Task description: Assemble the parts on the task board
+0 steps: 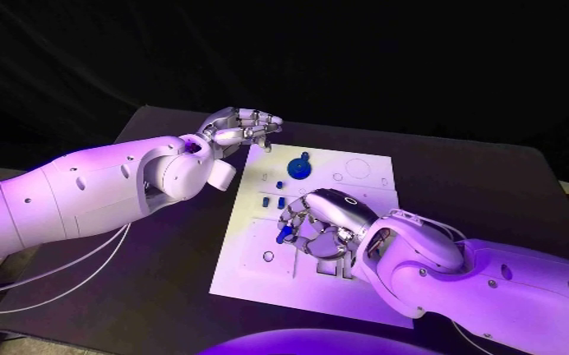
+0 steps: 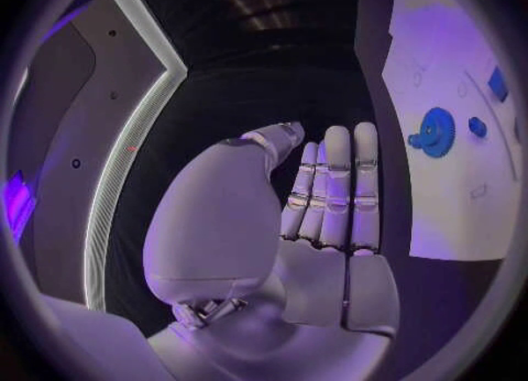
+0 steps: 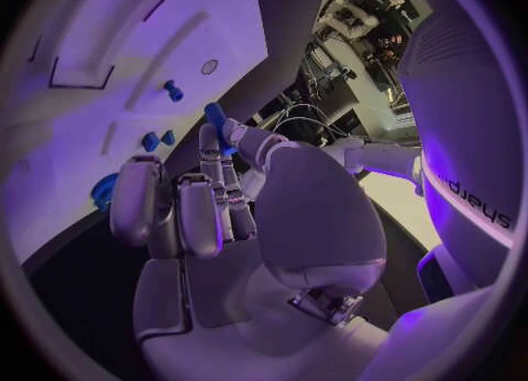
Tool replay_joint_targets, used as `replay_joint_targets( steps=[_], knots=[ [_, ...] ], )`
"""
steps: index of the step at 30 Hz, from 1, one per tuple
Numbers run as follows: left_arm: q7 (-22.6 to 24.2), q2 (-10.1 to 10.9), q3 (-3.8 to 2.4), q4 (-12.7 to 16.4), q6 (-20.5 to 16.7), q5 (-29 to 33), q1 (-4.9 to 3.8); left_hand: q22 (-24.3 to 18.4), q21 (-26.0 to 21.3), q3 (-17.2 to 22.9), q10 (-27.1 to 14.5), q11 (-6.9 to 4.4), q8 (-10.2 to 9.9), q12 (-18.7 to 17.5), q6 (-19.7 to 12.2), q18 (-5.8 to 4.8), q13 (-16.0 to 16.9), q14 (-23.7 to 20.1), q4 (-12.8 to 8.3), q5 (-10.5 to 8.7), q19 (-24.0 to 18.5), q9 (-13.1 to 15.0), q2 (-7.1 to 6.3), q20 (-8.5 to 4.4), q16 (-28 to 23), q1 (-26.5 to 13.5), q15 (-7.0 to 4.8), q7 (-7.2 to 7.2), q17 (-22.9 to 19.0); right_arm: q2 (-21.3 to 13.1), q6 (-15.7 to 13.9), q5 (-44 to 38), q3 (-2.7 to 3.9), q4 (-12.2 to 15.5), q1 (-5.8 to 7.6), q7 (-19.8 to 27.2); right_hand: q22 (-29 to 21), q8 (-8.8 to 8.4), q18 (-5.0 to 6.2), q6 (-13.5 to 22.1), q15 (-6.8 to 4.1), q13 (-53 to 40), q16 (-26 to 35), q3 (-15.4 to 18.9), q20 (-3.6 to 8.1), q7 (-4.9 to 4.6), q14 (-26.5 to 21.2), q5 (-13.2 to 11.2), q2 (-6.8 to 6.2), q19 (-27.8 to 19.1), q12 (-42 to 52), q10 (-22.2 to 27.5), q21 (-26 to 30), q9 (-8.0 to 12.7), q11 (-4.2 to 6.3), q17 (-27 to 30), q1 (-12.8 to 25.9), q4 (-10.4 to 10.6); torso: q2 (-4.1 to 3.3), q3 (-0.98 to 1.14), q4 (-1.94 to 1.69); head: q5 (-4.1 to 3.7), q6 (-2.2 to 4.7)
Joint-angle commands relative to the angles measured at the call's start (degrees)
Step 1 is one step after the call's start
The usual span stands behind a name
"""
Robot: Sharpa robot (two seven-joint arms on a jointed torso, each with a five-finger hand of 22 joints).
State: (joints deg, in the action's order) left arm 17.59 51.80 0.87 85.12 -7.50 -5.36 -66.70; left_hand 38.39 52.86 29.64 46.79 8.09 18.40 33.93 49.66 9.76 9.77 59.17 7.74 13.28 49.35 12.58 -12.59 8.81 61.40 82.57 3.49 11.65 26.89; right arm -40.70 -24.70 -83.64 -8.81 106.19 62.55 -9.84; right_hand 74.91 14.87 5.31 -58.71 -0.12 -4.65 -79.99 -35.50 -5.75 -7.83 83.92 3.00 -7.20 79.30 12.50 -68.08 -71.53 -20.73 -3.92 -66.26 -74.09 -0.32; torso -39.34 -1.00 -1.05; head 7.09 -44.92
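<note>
One white task board [image 1: 356, 289] on one black table [image 1: 142, 289].

Blue parts in the head view, six countable:
- one round gear-like disc [image 1: 300, 169]
- one tiny piece [image 1: 279, 184] just beside it
- one peg [image 1: 262, 204]
- one pair of small pieces [image 1: 282, 203], side by side
- one blue piece [image 1: 286, 232] at the fingers of the right hand [image 1: 322, 225]

Parts possibly hidden under that hand can't be counted.

Two white arms, two silver hands: left hand [image 1: 241, 129], and the right.
</note>
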Motion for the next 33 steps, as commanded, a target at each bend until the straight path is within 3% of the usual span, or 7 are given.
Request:
replay_joint_targets(
  steps=[1, 18, 33],
  knots=[
    [0.34, -0.23, -0.02, 0.07, 1.01, 0.27, -0.02, -0.1, -0.21, -0.06, -0.46, 0.11, -0.12, 0.08, -0.43, 0.77, -0.07, 0.0, -0.15, 0.09, 0.19, 0.04, 0.32, 0.38, -0.26, 0.22, 0.29, 0.06, -0.06, 0.86, -0.09, -1.92, -0.07, -0.45, -0.76, 1.55, 1.58, 1.24, -0.64, -0.45, -0.33, 0.09, -0.2, -0.2, 0.15, 0.2, 1.71, 0.17, 0.44, -0.08, -0.21, 0.27, 0.21, -1.76, -0.06, 0.04, 0.37, 0.23, -0.04, -0.02, 0.03, 0.53, -0.26],
    [0.43, -1.14, -0.01, -0.11, 0.93, 0.27, -0.03, -0.11, -0.23, -0.09, -0.56, 0.11, -0.01, 0.18, -0.37, 0.77, -0.07, -0.03, -0.13, 0.1, 0.19, 0.08, 0.41, 0.41, -0.23, 0.18, 0.31, 0.03, -0.05, 5.43, 1.1, -5.01, -0.53, -4.8, -4.34, 2.15, 1.56, 1.26, -0.63, -0.26, -0.31, 0.1, -0.19, -0.25, 0.15, 0.14, 1.71, 0.36, 0.39, -0.11, -0.3, 0.35, 0.28, -1.82, -0.1, 0.07, 0.44, 0.19, -0.08, 0.06, 0.01, 1.97, -0.92],
    [0.36, -1.07, 0.0, -0.05, 0.96, 0.27, -0.03, -0.11, -0.23, -0.09, -0.56, 0.11, -0.01, 0.18, -0.37, 0.77, -0.07, -0.03, -0.13, 0.1, 0.19, 0.08, 0.41, 0.41, -0.23, 0.18, 0.31, 0.03, -0.05, 6.76, 2.15, -7.41, -0.63, -6.8, -5.12, 1.17, 1.59, 1.31, -0.64, -0.1, -0.28, 0.11, -0.19, -0.38, 0.14, 0.08, 1.71, 0.69, 0.47, -0.1, -0.37, 0.39, 0.27, -1.91, -0.15, 0.11, 0.54, 0.21, -0.06, 0.05, 0.03, 1.87, -1.08]
  ],
)
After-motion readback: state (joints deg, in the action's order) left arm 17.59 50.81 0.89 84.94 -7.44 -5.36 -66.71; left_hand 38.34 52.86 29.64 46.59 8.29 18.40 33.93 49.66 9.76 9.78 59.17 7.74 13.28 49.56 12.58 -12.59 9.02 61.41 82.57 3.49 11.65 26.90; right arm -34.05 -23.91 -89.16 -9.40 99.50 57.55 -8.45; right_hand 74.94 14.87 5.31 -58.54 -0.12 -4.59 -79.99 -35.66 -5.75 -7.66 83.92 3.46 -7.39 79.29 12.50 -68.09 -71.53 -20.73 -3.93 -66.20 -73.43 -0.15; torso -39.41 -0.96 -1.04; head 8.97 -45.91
